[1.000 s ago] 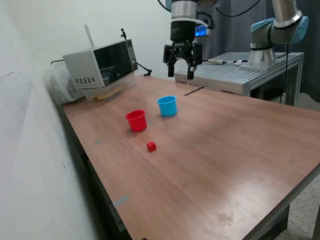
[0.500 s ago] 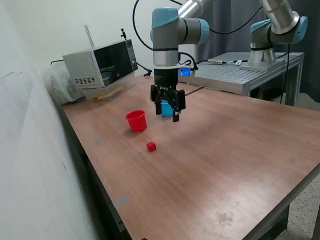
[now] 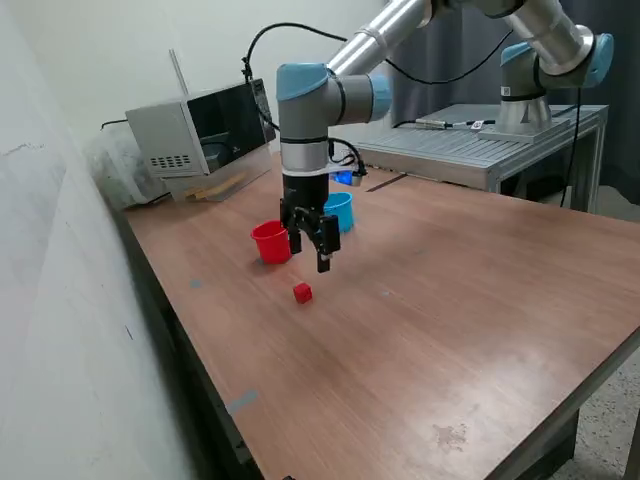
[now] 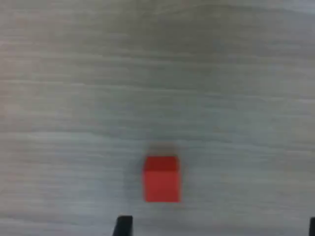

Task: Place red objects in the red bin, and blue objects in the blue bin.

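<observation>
1. A single red cube (image 3: 302, 292) is seen lying alone on the wooden table (image 3: 450, 300), nearest the camera.
2. Just above it, at its 12 o'clock, the gripper (image 3: 309, 255) is held with jaws spread wide, nothing gripped.
3. Beyond, the red bin (image 3: 270, 241) is stood upright at the gripper's 10 o'clock.
4. The blue bin (image 3: 341, 210) is partly hidden behind the arm.

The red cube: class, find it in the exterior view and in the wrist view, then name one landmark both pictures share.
Exterior view: the red cube lies on the wooden table, apart from the red bin, below the gripper.
Wrist view: the red cube sits on bare table, near the dark jaw tips.
Shared landmark: the gripper, jaws open.
</observation>
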Tool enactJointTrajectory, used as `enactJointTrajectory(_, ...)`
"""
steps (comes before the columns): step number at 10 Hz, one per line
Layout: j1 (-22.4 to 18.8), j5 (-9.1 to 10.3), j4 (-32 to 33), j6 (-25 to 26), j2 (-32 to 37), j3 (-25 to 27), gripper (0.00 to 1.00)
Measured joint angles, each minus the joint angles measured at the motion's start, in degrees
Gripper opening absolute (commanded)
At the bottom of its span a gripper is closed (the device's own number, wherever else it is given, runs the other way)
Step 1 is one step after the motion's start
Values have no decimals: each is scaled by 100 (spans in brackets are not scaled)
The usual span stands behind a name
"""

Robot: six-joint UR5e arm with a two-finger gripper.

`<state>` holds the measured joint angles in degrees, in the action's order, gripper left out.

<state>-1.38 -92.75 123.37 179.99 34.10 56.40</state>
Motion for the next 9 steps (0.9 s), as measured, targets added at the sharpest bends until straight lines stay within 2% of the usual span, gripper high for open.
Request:
enactJointTrajectory(3,240,-20,10,-9,-225,-130,100)
enactJointTrajectory(9,291,-5,38,-33,-460,-264,100)
